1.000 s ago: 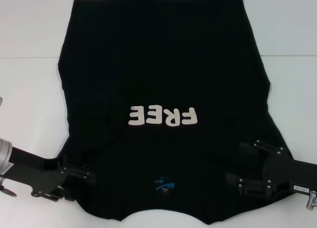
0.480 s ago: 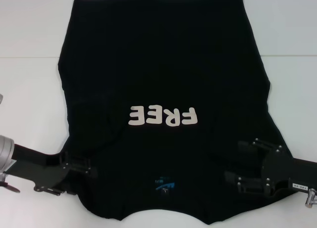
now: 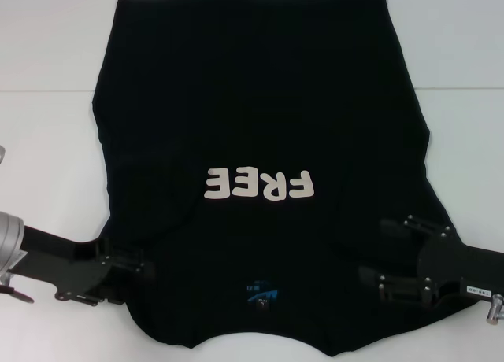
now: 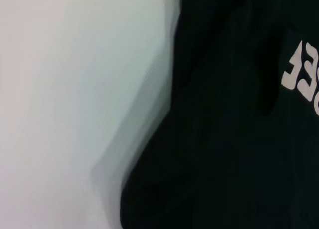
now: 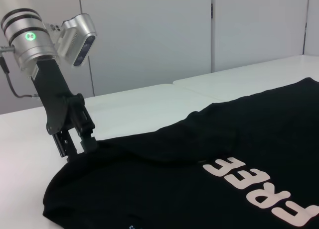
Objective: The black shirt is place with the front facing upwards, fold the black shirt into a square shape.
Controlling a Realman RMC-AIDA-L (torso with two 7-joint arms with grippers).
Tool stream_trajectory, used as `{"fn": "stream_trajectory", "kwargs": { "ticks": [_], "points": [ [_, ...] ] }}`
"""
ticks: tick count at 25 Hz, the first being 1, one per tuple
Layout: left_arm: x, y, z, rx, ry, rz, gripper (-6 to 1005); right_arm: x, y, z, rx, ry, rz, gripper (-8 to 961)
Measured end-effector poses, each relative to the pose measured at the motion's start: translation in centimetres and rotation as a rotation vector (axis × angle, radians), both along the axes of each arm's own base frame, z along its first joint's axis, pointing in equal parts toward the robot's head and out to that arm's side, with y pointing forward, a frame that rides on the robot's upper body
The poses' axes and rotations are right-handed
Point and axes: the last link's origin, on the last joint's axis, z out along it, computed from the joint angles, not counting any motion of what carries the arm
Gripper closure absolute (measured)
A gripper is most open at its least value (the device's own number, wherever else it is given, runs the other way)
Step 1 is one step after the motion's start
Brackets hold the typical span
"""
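My left claw (image 3: pixel 130 266) sits low at the black shirt's (image 3: pixel 260 102) near shoulder edge; I cannot tell whether it has pinched cloth. The shirt lies flat between my claws on the white surface (image 3: pixel 47 47), print up. My right claw (image 3: pixel 394 256), fingers spread wide, rests over the opposite shoulder, likely ready for a matching fold.

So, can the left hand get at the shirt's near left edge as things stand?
Probably yes. The left hand is already down at the shirt's near left edge, seemingly touching the cloth, and nothing lies between them. The right hand sits over the opposite side.
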Motion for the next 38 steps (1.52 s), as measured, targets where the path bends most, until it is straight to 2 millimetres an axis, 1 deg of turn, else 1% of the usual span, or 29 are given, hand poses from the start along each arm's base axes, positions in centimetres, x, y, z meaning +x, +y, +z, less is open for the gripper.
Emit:
{"fn": "stream_trajectory", "kwargs": {
  "ticks": [4, 9, 17, 23, 27, 30, 32, 34, 38],
  "points": [
    [0.0, 0.0, 0.1, -0.011, 0.017, -0.037, 279, 0.0, 0.1, 0.0, 0.002, -0.001, 0.0, 26],
    [-0.2, 0.1, 0.4, -0.003, 0.035, -0.063, 482, 0.0, 0.2, 0.2, 0.008, -0.001, -0.003, 27],
    [-0.4, 0.2, 0.2, -0.013, 0.074, -0.072, 734, -0.1, 0.3, 0.3, 0.008, -0.001, -0.001, 28],
    [-0.4, 0.1, 0.1, -0.011, 0.066, -0.072, 960, -0.1, 0.4, 0.4, 0.008, 0.006, -0.011, 29],
    [-0.6, 0.0, 0.2, 0.003, 0.051, -0.073, 976, -0.1, 0.5, 0.5, 0.001, 0.021, -0.04, 29],
    [-0.7, -0.2, 0.3, 0.02, 0.026, -0.08, 980, -0.1, 1.0, 1.5, -0.007, 0.039, -0.108, 30],
    [-0.8, -0.4, 0.3, 0.032, 0.008, -0.093, 980, 0.0, 1.4, 2.6, -0.018, 0.059, -0.189, 30],
    [-0.8, -0.5, 0.4, 0.038, -0.007, -0.108, 980, 0.2, 1.9, 4.2, -0.033, 0.069, -0.297, 30],
    [-1.2, -1.1, 0.7, 0.062, -0.038, -0.143, 980, 0.6, 2.6, 7.8, -0.073, 0.028, -0.524, 31]
  ]
}}
